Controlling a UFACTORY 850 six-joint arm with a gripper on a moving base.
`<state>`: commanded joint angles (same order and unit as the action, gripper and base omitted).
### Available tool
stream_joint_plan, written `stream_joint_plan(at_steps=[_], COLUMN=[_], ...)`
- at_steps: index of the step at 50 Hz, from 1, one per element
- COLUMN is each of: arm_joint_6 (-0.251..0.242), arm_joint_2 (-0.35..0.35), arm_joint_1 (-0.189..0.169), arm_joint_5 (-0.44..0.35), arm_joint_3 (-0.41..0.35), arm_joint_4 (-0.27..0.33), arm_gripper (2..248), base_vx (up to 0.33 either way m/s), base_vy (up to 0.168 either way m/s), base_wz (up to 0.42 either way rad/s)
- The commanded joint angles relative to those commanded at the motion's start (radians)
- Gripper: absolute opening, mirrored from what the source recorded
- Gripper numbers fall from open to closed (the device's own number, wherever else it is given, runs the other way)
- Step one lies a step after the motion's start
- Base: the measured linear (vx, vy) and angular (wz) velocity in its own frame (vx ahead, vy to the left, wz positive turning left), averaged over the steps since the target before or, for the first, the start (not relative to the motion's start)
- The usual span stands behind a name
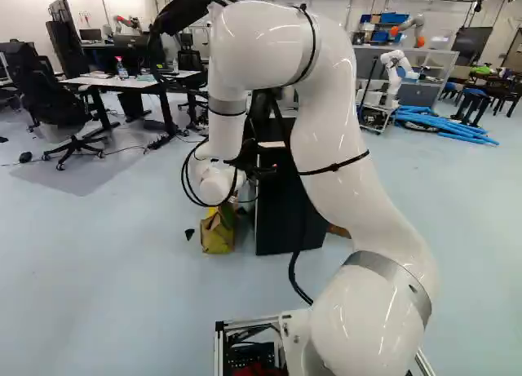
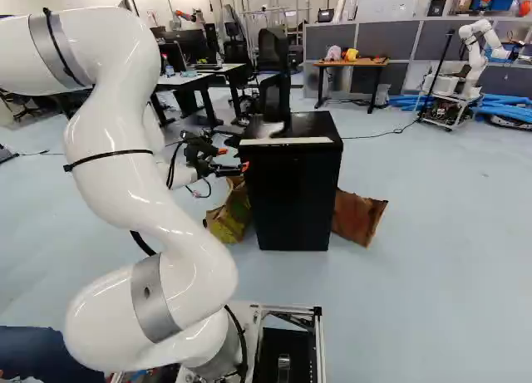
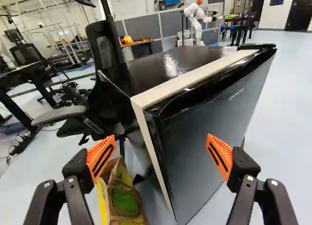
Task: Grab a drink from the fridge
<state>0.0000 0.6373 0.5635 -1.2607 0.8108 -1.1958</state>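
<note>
Gripper (image 3: 161, 139) hangs spread wide and empty, facing the near corner of the fridge (image 2: 291, 192), prob angled like that to pry the door (image 3: 190, 156), since the drink's out of sight, presumably inside.

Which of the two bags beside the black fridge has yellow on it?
The bag left of the fridge in the right base view; the other bag, right of the fridge there, shows only brown.
</note>
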Motion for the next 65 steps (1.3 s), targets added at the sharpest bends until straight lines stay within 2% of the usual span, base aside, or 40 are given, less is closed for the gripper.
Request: stream_joint_plan(at_steps=[7, 45, 65], arm_joint_6=[0.000, 0.000, 0.000], arm_joint_2=[0.006, 0.017, 0.011], arm_joint_1=[-0.011, -0.072, -0.075], arm_joint_5=[0.000, 0.000, 0.000], arm_joint_3=[0.010, 0.029, 0.019], arm_joint_4=[-0.023, -0.023, -0.023], arm_gripper=[247, 247, 247], base_vx=[0.000, 0.000, 0.000], base_vy=[0.000, 0.000, 0.000], base_wz=[0.000, 0.000, 0.000])
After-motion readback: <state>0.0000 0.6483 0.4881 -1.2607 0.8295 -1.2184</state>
